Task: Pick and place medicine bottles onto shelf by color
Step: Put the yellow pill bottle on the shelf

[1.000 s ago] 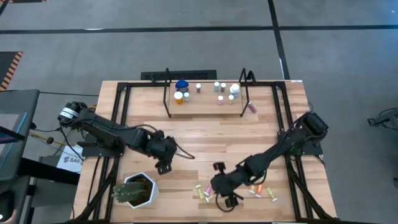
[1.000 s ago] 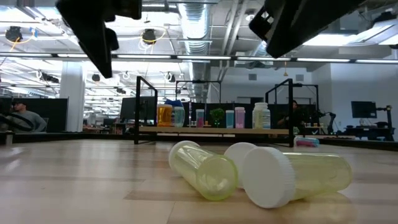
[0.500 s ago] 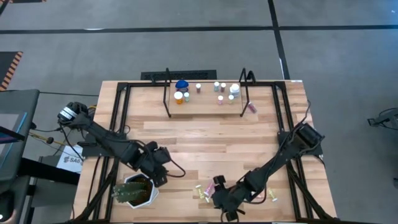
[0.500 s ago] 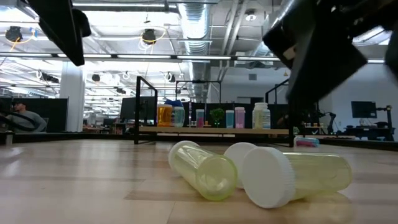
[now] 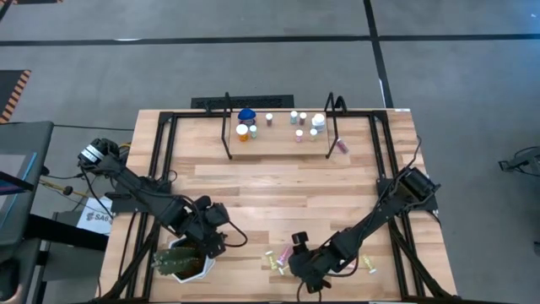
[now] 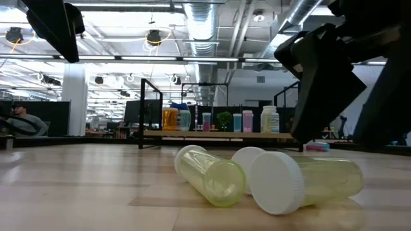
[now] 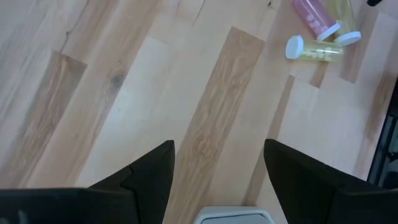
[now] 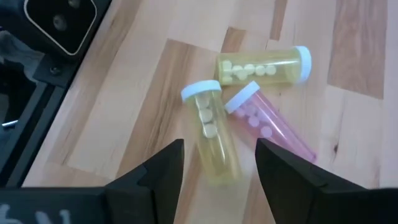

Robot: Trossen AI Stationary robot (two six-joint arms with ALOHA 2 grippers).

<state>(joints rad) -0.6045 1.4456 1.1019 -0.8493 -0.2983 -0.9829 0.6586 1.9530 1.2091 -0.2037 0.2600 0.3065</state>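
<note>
High view: left gripper [image 5: 214,246] now beside the plant [image 5: 180,260], right gripper [image 5: 297,268] lower over the medicine bottles [image 5: 277,261] at the bench's [image 5: 278,181] near edge. Wrist views: both jaws open, empty; shelf [image 5: 281,135] out of view.

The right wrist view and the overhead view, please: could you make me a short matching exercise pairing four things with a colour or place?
Things:
1. Bottle lying between the right hand's fingers
2. Bottle beside it, cap touching
3. Blue-lidded bottle
4. Left hand

Descriptions:
A. pink
B. on the shelf
C. over the potted plant
D. yellow

Pairs: 1-D, 2-A, 3-B, 4-C
</note>
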